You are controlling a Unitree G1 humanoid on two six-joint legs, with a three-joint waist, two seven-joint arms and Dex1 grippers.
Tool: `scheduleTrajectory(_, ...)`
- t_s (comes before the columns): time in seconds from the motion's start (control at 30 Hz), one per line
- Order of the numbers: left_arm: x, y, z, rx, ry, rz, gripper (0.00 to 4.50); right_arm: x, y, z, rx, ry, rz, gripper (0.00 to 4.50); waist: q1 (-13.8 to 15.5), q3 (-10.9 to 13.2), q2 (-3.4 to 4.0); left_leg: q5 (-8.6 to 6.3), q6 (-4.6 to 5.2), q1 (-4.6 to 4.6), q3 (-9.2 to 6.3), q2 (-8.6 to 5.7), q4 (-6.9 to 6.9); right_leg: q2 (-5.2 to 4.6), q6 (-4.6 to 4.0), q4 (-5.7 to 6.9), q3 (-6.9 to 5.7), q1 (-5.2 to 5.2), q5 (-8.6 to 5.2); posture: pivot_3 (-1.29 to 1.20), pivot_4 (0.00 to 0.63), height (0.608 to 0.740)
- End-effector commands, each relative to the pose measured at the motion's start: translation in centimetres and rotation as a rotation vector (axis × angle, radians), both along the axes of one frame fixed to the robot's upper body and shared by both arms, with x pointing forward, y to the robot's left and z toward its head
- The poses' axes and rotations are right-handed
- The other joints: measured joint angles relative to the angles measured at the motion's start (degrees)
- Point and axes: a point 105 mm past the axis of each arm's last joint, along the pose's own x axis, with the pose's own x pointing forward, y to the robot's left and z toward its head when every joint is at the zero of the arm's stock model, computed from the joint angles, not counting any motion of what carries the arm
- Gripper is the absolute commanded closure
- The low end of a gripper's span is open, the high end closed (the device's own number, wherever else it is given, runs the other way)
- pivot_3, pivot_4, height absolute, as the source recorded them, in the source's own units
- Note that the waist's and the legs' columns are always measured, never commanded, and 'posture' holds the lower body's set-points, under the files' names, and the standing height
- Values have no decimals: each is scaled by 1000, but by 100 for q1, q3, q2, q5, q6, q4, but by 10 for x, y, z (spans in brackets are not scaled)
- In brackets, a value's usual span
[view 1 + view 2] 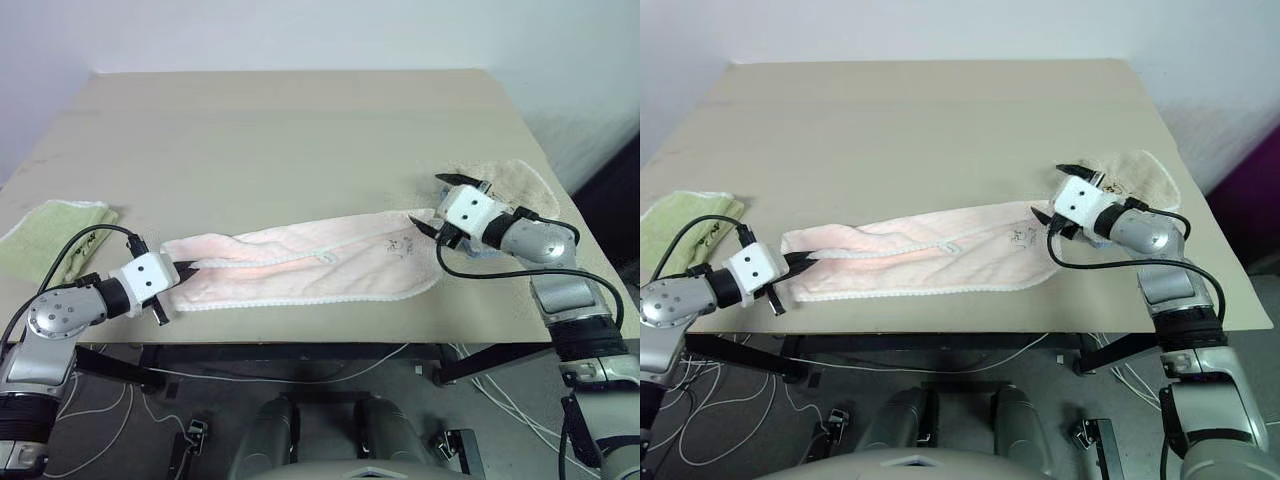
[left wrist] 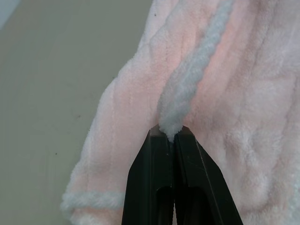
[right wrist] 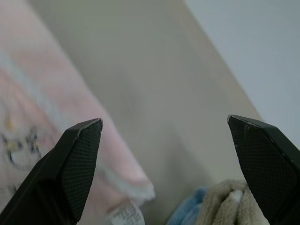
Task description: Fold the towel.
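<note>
My left gripper (image 1: 187,270) pinches the pink towel (image 1: 300,270).
From my head, the towel lies long across the table (image 1: 300,130), near its front edge. My left wrist shows fingers (image 2: 154,178) squeezed on its white edging (image 2: 197,70). My right wrist shows my right gripper (image 3: 164,140) wide open, holding nothing, above the towel's end.

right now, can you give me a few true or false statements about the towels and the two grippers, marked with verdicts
1. The left gripper is shut on the pink towel. True; its jaws pinch the white stitched edging.
2. The right gripper is clamped on the pink towel. False; its jaws stand wide open with nothing between them.
3. A light green towel lies by the table's left edge. True.
4. The pink towel is folded into a neat square. False; it lies stretched out long across the front of the table.
5. A beige towel lies past the right gripper. True.
</note>
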Motion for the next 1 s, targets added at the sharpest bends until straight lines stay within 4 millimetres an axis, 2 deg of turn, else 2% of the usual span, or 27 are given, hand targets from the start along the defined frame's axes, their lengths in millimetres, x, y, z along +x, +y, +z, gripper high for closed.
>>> scheduleTrajectory(0.03, 1, 0, 16, -13, -62, 15, 4444, 7, -5, 4, -135, -68, 17, 0, -7, 1, 1, 0, 0, 0, 1, 0, 0, 0, 0, 0, 1, -1, 0, 0, 150, 740)
scheduleTrajectory(0.43, 1, -4, 12, -18, -67, 24, 4444, 27, -4, -3, -260, -135, 27, 0, -18, 1, 1, 0, -1, 0, 2, 1, -1, 1, 0, 0, 3, -2, 0, 0, 150, 740)
scheduleTrajectory(0.57, 1, -3, 11, -15, -69, 27, 4500, 27, -1, -5, -273, -128, 55, 905, -19, 1, 2, 0, -1, -1, 2, 1, -2, 1, 0, 0, 3, -2, 0, 0, 150, 740)
scheduleTrajectory(0.9, 3, 0, 11, -28, -90, 57, 4500, 25, 1, -9, -281, -103, 86, 4419, -20, 1, 2, 0, -1, -1, 2, 1, -2, 1, 0, 0, 3, -2, 0, 0, 150, 740)
scheduleTrajectory(1.0, 7, 3, 17, -63, -119, 87, 4500, 26, 0, -8, -279, -100, 80, 4468, -20, 1, 2, 0, -1, 0, 2, 1, -2, 1, 0, 0, 3, -2, 0, 0, 150, 740)
